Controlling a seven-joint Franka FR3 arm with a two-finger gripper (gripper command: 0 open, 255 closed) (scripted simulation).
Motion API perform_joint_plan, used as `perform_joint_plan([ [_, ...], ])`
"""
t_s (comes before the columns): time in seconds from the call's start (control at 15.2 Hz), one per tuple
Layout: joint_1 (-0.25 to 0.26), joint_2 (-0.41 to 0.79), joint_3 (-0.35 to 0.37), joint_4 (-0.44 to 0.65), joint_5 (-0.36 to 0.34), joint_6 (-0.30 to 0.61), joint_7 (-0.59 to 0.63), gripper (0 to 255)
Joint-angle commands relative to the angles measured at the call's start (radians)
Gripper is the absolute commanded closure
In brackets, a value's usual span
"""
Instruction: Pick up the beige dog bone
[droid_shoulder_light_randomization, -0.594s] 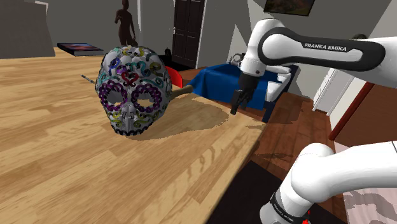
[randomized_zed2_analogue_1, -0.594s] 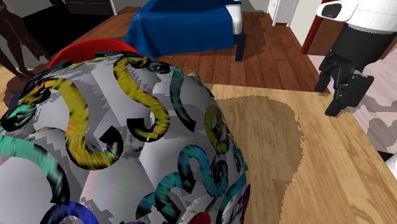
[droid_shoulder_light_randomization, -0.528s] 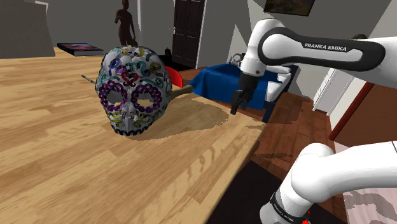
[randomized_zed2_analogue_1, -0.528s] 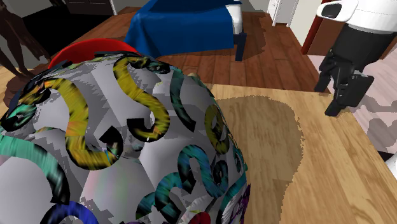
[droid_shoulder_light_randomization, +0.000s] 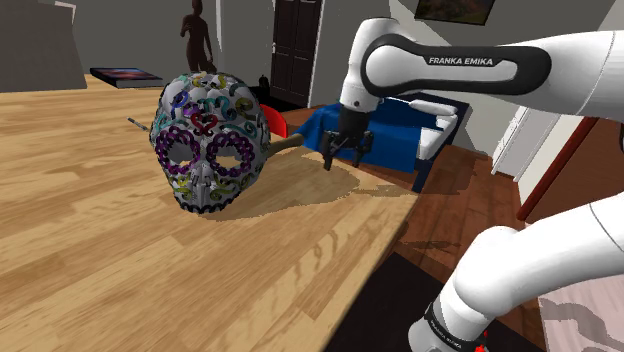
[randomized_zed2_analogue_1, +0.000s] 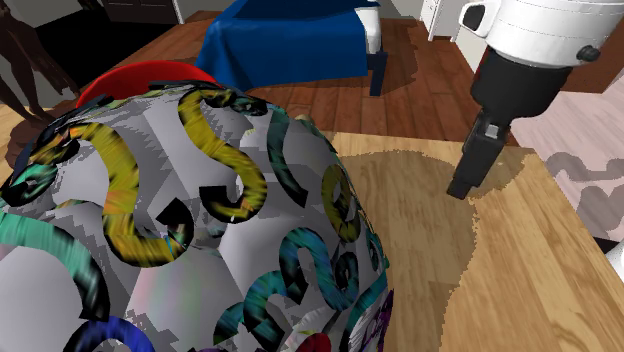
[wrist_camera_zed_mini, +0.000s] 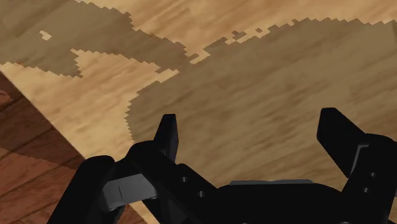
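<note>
Hovering spread wide with nothing between its fingers, the claw (wrist_camera_zed_mini: 251, 127) is hanging over a shaded patch of the table (droid_shoulder_light_randomization: 150, 270) near its edge. What is probably the dog bone (droid_shoulder_light_randomization: 288, 143) is poking out, tan, from behind the painted mask (droid_shoulder_light_randomization: 208, 140). Reaching in there is risking a finger bumping the mask and shoving the half-hidden bone away.

Shoulder view: the mask (droid_shoulder_light_randomization: 208, 140) sits on the bench (droid_shoulder_light_randomization: 120, 270), left of centre. The tool (droid_shoulder_light_randomization: 338, 160) hangs just right of centre, over the bench's far corner, apart from the mask. Upper left, a book (droid_shoulder_light_randomization: 126, 76) lies near the bench's far edge. Behind the tool, off the bench, stands the bed (droid_shoulder_light_randomization: 395, 140). Up top, a figure (droid_shoulder_light_randomization: 196, 35) stands left of a door (droid_shoulder_light_randomization: 297, 50).
</note>
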Motion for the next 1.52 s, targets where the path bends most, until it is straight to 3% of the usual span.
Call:
perform_joint_plan([
  [0.0, -0.025, 0.075, 0.047, 0.059, -0.004, 0.02, 0.135, 0],
  [0.59, -0.105, 0.464, 0.19, 0.446, -0.139, -0.004, 0.706, 0],
  [0.86, -0.097, 0.653, 0.2, 0.668, -0.229, -0.071, 0.938, 0],
  [1.19, -0.052, 0.896, 0.165, 1.002, -0.323, -0.201, 1.173, 0],
  [1.45, -0.058, 0.882, 0.162, 0.928, -0.318, -0.141, 1.178, 0],
])
